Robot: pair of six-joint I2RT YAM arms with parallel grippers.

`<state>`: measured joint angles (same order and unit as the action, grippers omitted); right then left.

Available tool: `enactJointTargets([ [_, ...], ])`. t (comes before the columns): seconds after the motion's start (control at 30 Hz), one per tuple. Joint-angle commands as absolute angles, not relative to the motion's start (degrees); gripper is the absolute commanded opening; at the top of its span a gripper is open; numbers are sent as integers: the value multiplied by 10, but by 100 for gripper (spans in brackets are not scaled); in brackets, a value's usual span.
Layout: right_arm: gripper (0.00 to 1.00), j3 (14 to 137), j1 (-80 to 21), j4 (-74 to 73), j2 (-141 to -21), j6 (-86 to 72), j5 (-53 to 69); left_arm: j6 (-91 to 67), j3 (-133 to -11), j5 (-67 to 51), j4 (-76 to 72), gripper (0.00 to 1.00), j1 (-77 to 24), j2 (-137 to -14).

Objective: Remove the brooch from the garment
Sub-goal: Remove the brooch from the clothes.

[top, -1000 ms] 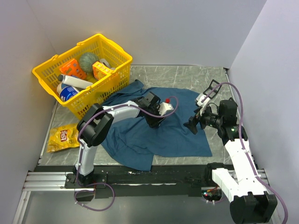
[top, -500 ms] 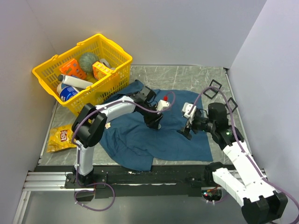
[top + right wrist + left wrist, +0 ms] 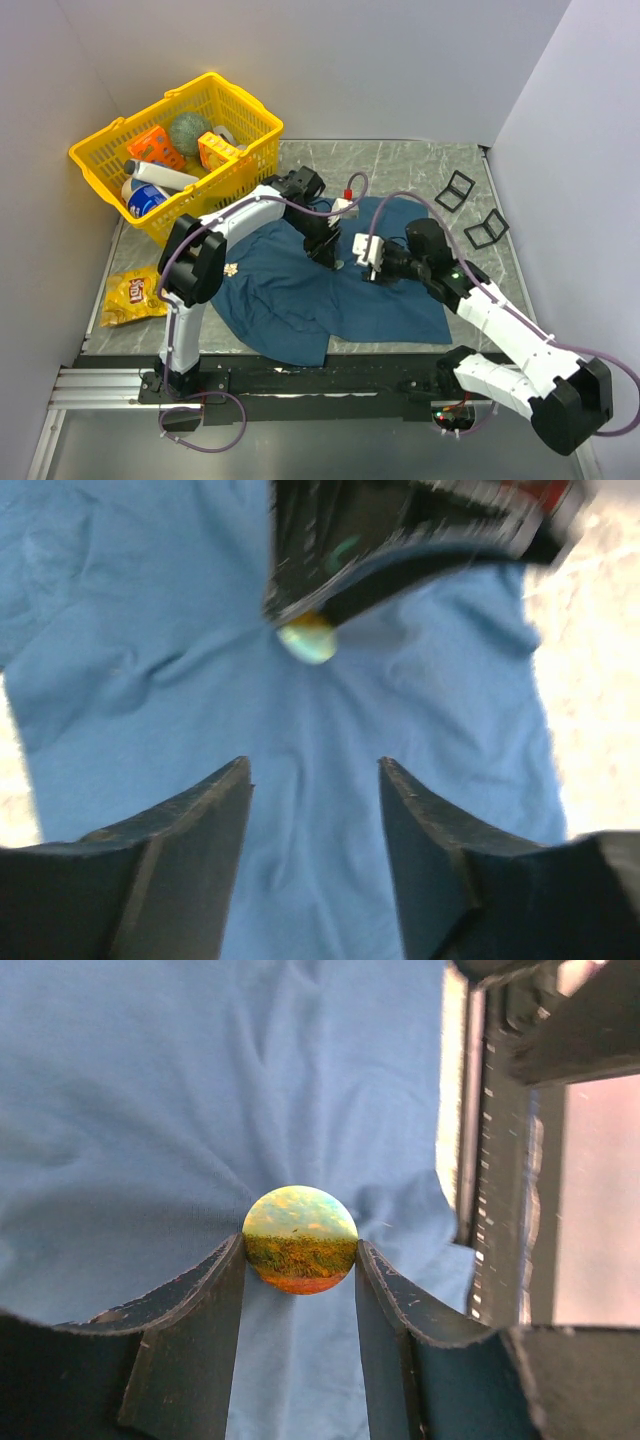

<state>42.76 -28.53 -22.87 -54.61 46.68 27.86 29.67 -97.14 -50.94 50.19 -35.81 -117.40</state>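
Note:
The garment (image 3: 290, 295) is a wrinkled dark blue shirt spread on the table. The brooch (image 3: 300, 1239) is a round pin with a landscape picture, held up above the shirt (image 3: 150, 1110). My left gripper (image 3: 300, 1247) has a finger against each side of the brooch and is shut on it. In the top view it (image 3: 328, 254) is over the shirt's middle. My right gripper (image 3: 313, 765) is open and empty above the shirt (image 3: 150, 610), just short of the brooch (image 3: 308, 640). In the top view it (image 3: 360, 262) is right beside the left gripper.
A yellow basket (image 3: 215, 195) of groceries stands at the back left, touching the shirt's corner. A yellow snack bag (image 3: 135, 295) lies at the left edge. Two black clips (image 3: 459, 189) (image 3: 487, 228) lie on the marble at the right.
My right arm has swung left over the shirt, up to the left gripper. The left gripper has risen over the shirt's middle, its arm shifting slightly back.

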Motion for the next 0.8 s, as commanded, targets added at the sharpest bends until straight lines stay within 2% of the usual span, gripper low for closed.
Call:
enactJointTargets([
  [0.0, 55, 429, -322, -115, -574, 503, 227, 344, -998, -574, 573, 9, -360, -1188],
  [0.23, 53, 411, -362, -63, -609, 526, 191, 348, -1006, -605, 586, 9, -358, -1190],
  [0.47, 53, 360, -365, -21, -593, 514, 198, 356, -1018, -627, 599, 9, -354, -1196],
  [0.77, 53, 352, -366, -11, -597, 490, 228, 353, -1027, -633, 602, 9, -354, -1197],
])
